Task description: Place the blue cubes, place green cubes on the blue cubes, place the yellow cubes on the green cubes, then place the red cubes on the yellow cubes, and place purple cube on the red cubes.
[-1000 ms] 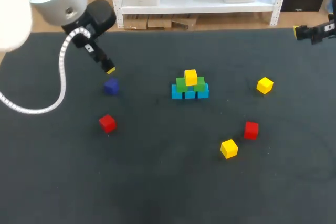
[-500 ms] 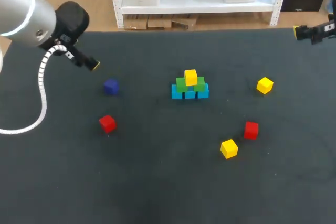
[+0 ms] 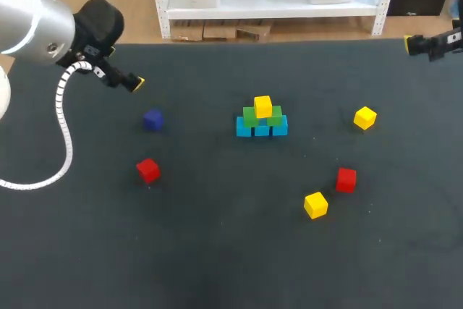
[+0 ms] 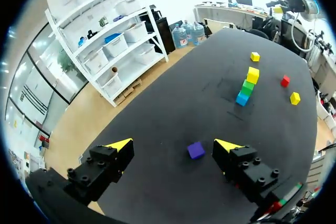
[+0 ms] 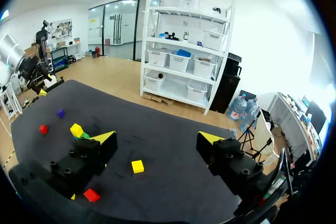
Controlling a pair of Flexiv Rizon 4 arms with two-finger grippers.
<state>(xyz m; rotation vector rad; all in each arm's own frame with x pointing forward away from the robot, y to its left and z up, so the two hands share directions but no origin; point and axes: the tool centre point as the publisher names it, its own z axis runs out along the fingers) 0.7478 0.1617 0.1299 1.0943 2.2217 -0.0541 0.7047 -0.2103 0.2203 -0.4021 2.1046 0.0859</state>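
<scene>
Centrally, yellow cube (image 3: pixel 262 106) atop green cubes (image 3: pixel 250 116), blue cubes (image 3: pixel 244 129) beneath

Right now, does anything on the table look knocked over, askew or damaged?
Nothing stands out: the blue cubes, green cubes and top yellow cube sit stacked upright, and the loose cubes lie apart on the table.

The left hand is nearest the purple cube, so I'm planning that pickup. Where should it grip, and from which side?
Probably two opposite side faces of the purple cube, coming straight down from above. It sits flat and alone on the table, all sides free, and the left hand is open.
</scene>
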